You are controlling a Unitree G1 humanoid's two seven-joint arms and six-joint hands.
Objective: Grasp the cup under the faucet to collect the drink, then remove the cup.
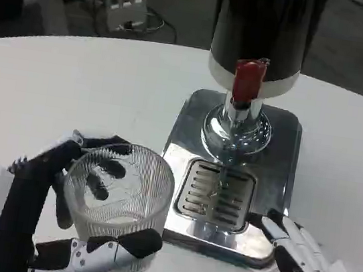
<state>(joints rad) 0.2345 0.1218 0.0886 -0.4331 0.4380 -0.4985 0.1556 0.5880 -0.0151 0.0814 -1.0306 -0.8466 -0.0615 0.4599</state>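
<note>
Cup first: a clear ribbed glass tumbler (pixel 118 198) is sitting in my left hand (pixel 55 220), whose black-and-white fingers are wrapping its wall from the near and far sides, so I am reading that hand as holding the cup. It looks empty, though the glass is hard to read. It is hanging just left of the dispenser's shiny chrome base (pixel 283 133), beside the slotted drip grille (pixel 217 194) rather than over it.

My right hand (pixel 296 257) is resting at the near right corner of the base, its fingers loosely apart and holding nothing.

I am judging the grasp as done and the carry under the faucet as the step in hand. Next I am needing to slide the cup rightward until its bottom sits on the grille beneath the chrome spout (pixel 234 133), below the red tap lever (pixel 247 79), keeping it upright and clear of the raised base edge.

Outward, the round white tabletop (pixel 73 87) is carrying the black-bodied dispenser (pixel 264 26). Beyond its far rim a dark floor is showing, with a white power strip (pixel 124 3) and trailing cables.
</note>
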